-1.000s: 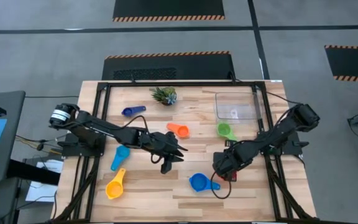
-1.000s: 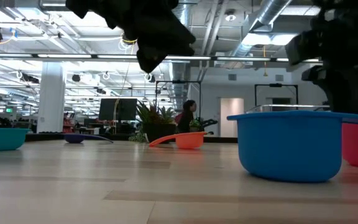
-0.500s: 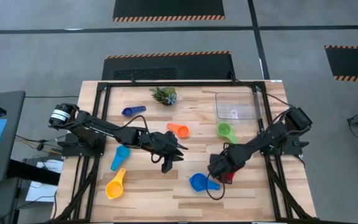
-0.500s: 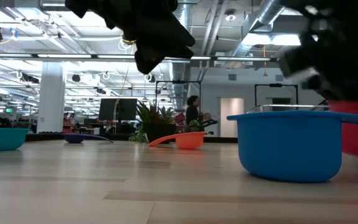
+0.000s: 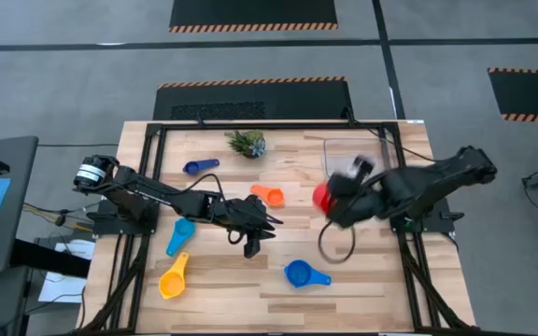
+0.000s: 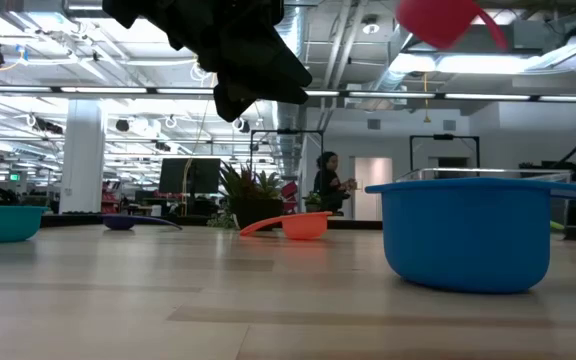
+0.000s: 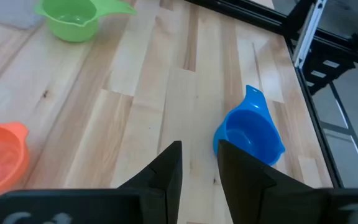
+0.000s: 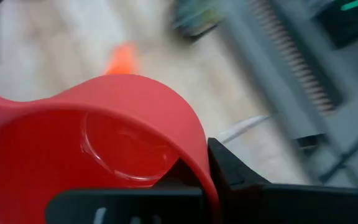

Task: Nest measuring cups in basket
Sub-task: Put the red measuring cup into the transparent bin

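Observation:
My right gripper (image 5: 336, 202) is shut on the red cup (image 5: 322, 196) and carries it in the air just in front of the clear basket (image 5: 351, 157). The red cup (image 6: 440, 20) shows high above the tabletop in the low view. My left gripper (image 5: 254, 245) hangs open over the table's middle with nothing between its fingers (image 7: 199, 180). Resting on their bases on the wood are the blue cup (image 5: 300, 273), orange cup (image 5: 269, 196), light blue cup (image 5: 181, 232), yellow cup (image 5: 171, 278) and dark blue cup (image 5: 197, 167). The green cup (image 7: 73, 18) shows only in the left wrist view. My right gripper holds the red cup at the side of its rim (image 8: 199, 152) nearest the wrist, with one dark finger (image 8: 229, 171) showing outside the wall. The other finger shows inside the cup's hollow. The cup is lifted clear of the table, tilted with its hollow turned toward the wrist.
A small spiky potted plant (image 5: 247, 143) stands at the far edge, left of the basket. The right arm stretches over the table's right side and covers the green cup from above. A black loop of cable (image 5: 334, 245) hangs below the right gripper. Bare wood lies along the near edge.
My right gripper has shut on the red cup near the blue cup, risen with it and swung toward the far edge and the basket. The red cup has gone from standing on the wood to lifted clear and tilted.

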Available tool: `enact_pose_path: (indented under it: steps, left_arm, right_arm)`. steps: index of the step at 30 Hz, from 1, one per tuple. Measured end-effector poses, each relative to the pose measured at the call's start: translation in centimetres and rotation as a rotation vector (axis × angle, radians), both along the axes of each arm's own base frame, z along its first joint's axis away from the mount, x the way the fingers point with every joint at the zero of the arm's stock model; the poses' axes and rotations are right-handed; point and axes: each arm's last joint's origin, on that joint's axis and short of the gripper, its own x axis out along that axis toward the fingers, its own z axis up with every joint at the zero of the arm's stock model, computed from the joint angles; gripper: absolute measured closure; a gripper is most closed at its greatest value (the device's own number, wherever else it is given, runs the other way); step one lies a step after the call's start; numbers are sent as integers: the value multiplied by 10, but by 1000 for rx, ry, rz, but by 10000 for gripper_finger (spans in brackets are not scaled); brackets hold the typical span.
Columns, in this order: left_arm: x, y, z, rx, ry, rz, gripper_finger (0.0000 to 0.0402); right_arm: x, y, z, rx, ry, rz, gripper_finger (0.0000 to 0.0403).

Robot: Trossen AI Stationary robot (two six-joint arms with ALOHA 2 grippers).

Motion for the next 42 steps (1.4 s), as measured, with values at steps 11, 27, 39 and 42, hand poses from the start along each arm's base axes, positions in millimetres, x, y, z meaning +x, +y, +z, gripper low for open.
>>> enact_pose_path:
  steps: [11, 27, 39, 42]
  left_arm:
    - [0, 1, 0, 15, 0, 23, 313]
    - [-1, 2, -2, 39, 15, 53, 313]
    - [-1, 3, -2, 49, 17, 67, 313]
    - [-2, 3, -4, 40, 41, 75, 313]
  right_arm:
    - [-57, -102, 34, -108, -135, -503, 390]
    - [-36, -237, -40, 336, 359, -574, 390]
    - [-9, -245, -85, 445, 579, -516, 391]
    - [-16, -238, -95, 459, 628, -499, 391]
